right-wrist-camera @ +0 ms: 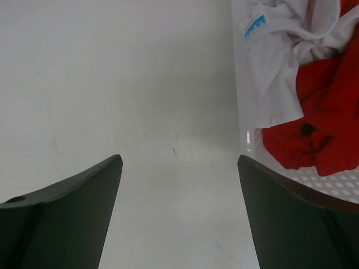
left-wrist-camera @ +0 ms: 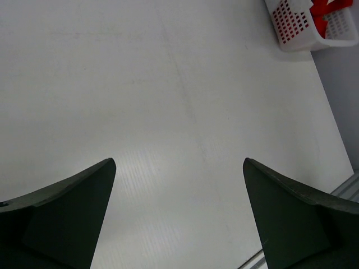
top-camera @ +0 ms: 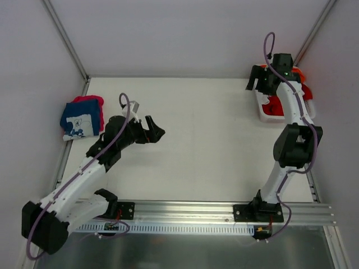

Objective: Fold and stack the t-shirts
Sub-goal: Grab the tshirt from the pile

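A folded navy t-shirt with white print (top-camera: 77,122) lies on a pink-red t-shirt (top-camera: 91,101) as a small stack at the table's left edge. A white lattice basket (top-camera: 263,116) at the back right holds a crumpled white t-shirt (right-wrist-camera: 277,61), a red t-shirt (right-wrist-camera: 328,117) and an orange one (top-camera: 300,73). My left gripper (top-camera: 154,128) is open and empty over bare table, right of the stack; it is open in the left wrist view (left-wrist-camera: 179,162). My right gripper (top-camera: 255,83) hovers open and empty just left of the basket, as the right wrist view (right-wrist-camera: 179,159) also shows.
The basket (left-wrist-camera: 305,31) with red cloth (left-wrist-camera: 328,8) shows far off in the left wrist view. Grey walls with metal posts close the table at the back and both sides. A metal rail (top-camera: 185,210) carrying the arm bases runs along the near edge.
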{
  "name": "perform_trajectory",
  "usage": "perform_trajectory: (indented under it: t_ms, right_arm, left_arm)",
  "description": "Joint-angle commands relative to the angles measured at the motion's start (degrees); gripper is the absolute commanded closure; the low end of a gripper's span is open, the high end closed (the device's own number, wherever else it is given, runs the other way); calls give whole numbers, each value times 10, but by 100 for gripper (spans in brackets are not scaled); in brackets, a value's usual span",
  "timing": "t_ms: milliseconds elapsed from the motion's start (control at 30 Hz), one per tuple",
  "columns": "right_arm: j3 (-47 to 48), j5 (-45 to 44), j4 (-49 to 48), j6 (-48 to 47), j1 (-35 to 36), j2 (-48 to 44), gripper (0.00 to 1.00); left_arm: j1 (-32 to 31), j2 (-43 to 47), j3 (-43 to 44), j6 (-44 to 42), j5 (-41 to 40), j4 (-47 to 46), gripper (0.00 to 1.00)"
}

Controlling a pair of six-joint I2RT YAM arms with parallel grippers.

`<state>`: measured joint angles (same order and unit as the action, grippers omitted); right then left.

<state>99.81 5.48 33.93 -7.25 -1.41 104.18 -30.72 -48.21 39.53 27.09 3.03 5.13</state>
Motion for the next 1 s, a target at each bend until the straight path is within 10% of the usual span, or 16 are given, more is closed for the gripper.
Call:
perform_trajectory:
  t_ms: [0,267,967]
  right_arm:
    - [146,41,66,-4,-34,46,11]
    - [333,27,115,-23,-76,189,11]
    - [289,-41,74,-53,-68,241,10]
  left_arm:
    - [65,-87,5,58,232,-86,1]
    - [66,-123,-10,61,245,-138,1]
    - [66,17,-41,3,177,-57,1]
